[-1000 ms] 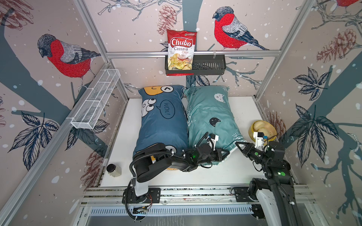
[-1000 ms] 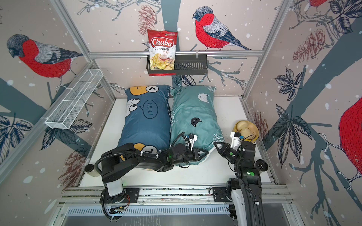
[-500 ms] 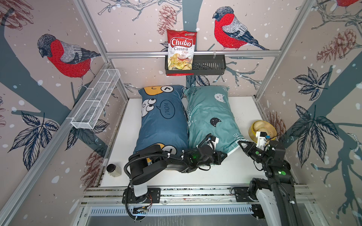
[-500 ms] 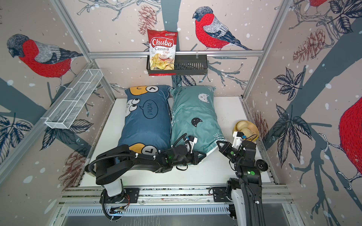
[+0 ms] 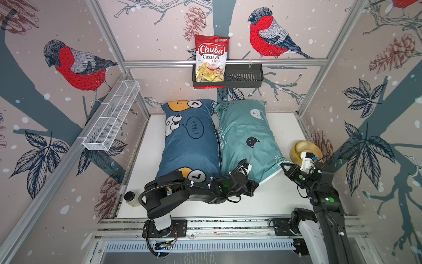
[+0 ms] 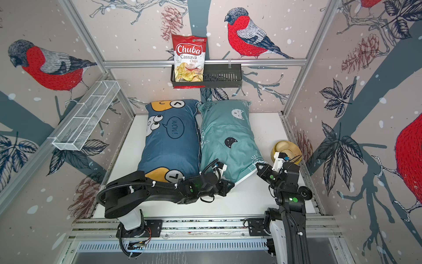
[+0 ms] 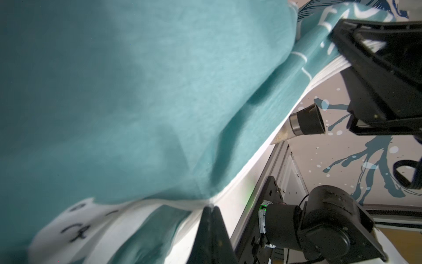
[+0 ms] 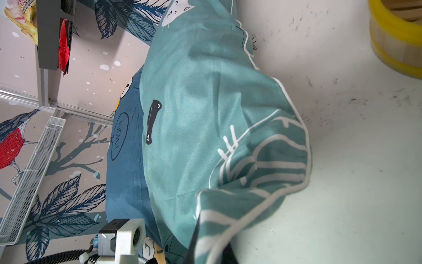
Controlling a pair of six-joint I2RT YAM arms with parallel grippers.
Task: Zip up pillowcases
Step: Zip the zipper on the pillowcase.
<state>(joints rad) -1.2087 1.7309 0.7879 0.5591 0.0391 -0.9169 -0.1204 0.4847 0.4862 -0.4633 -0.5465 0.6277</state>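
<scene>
Left wrist view: left end effector [image 7: 211, 209] clamped shut on the hem of the teal cat-print fabric pillowcase [image 7: 137, 102]; right end effector [image 5: 283, 165] pinches its near corner, closed; dark blue cartoon-print pillowcase [image 5: 189, 146] is out of view.

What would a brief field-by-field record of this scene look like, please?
teal pillowcase: on the white table, near edge held at two spots
blue pillowcase: beside it, sides touching, not gripped
left gripper: shut on the teal near edge
right gripper: shut on its near right corner
zipper: cannot tell how far closed
elsewhere: chips bag in black basket on back wall
</scene>
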